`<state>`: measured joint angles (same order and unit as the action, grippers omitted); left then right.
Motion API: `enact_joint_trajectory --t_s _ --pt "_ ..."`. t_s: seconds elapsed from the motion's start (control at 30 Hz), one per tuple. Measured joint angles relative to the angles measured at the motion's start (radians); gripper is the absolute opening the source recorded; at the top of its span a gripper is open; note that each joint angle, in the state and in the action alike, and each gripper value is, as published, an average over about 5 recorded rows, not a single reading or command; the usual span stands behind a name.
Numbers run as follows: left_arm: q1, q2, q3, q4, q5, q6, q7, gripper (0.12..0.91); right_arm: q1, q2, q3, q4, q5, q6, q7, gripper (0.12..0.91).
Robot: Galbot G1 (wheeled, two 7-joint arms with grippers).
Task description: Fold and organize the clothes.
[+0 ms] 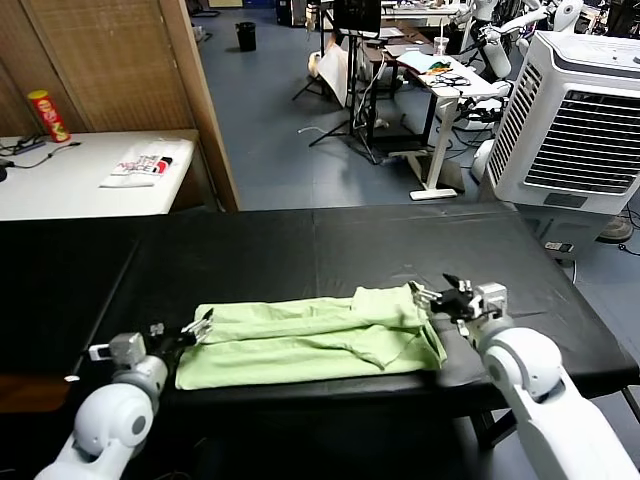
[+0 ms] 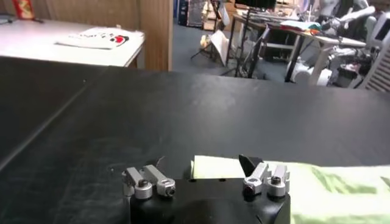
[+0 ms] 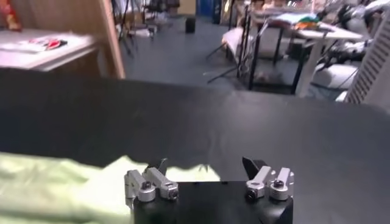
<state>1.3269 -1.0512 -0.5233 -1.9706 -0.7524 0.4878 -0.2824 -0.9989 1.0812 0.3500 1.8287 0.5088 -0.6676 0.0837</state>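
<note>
The clothes, one pale light-green shirt, lie folded into a long strip across the near part of the black table cover. My left gripper stands open at the strip's left end, and in the left wrist view the left gripper has the shirt's corner lying between and under its spread fingers. My right gripper stands open at the strip's right end; in the right wrist view the right gripper hovers over the shirt's edge. Neither holds fabric.
A white side table with a red can and a printed bag stands at the far left. A wooden partition rises behind it. A large white air cooler stands at the far right, beyond the table edge.
</note>
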Motion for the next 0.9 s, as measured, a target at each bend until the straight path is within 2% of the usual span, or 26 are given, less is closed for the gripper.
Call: enact_joint_trajectory --t_s 0.2,0.37,0.43,0.5,0.63,0.73,0.8,0.9 --pt "-0.039 -0.018 0.019 0.055 -0.016 0.011 0.019 0.798 0.040 0.050 -0.022 -0.094 -0.022 0.015 -0.002 0.789" --pt "-0.046 -0.021 0.019 0.089 -0.038 0.011 0.024 0.780 0.047 0.074 -0.024 -0.136 -0.039 0.019 -0.002 0.724" --pt "-0.048 -0.021 0.017 0.100 -0.045 0.009 0.026 0.720 0.047 0.083 -0.024 -0.147 -0.045 0.021 -0.002 0.678" --pt "-0.050 -0.023 0.016 0.109 -0.052 0.006 0.025 0.613 0.047 0.092 -0.024 -0.156 -0.052 0.028 -0.004 0.616" --pt "-0.056 -0.026 0.015 0.120 -0.073 0.003 0.023 0.397 0.048 0.111 -0.024 -0.173 -0.073 0.052 -0.005 0.399" --pt "-0.060 -0.029 0.018 0.124 -0.078 -0.003 0.035 0.230 0.050 0.125 -0.024 -0.184 -0.087 0.075 -0.004 0.245" --pt "-0.065 -0.033 0.023 0.129 -0.059 -0.012 0.049 0.160 0.052 0.133 -0.024 -0.190 -0.097 0.091 -0.001 0.192" --pt "-0.074 -0.041 0.031 0.141 -0.012 -0.032 0.065 0.137 0.058 0.147 -0.025 -0.202 -0.120 0.117 0.005 0.181"
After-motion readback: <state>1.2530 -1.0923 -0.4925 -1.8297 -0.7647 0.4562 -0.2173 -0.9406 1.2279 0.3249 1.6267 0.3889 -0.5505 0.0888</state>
